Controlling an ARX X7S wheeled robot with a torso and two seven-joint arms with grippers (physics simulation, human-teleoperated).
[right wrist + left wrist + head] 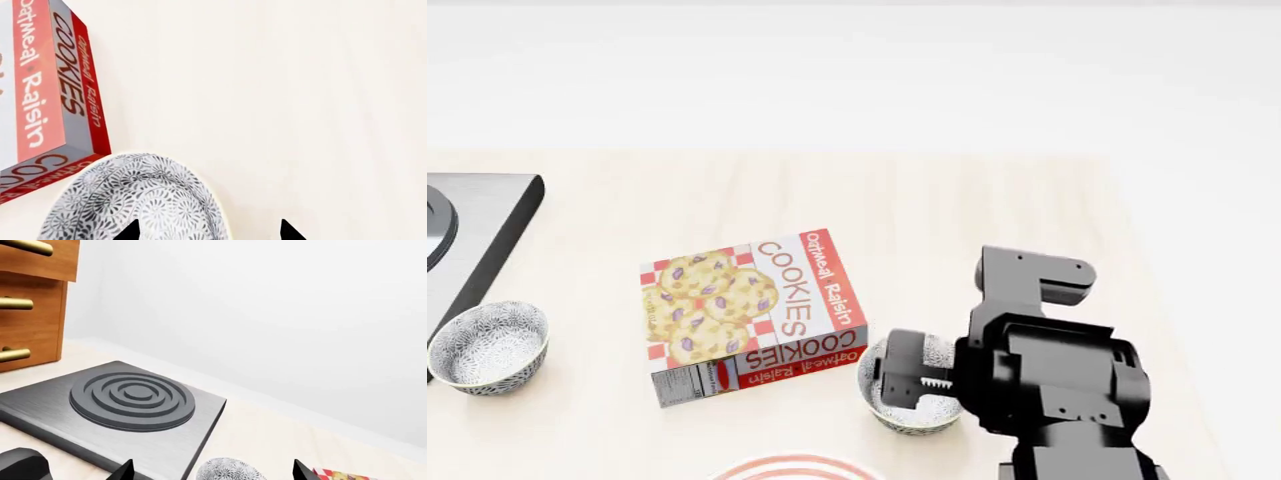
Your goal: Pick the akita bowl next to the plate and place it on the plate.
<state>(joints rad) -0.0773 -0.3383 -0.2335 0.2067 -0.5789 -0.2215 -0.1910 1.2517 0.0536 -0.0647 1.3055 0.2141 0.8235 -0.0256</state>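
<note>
Two patterned bowls show in our head view, and nearest us a sliver of the plate (797,467) peeks at the lower edge. Just beyond it stands the akita bowl (910,390), upright, mouth up; being round, it has no long axis. Our right gripper (924,385) hangs over it, jaws spread and straddling its rim, which the right wrist view shows. The cookie box (754,312) lies flat beside it. Farther left on the worktop (961,220) sits the second bowl (487,347). Our left gripper (212,471) hangs released near the stove burner (132,399), by wooden drawers (30,300).
</note>
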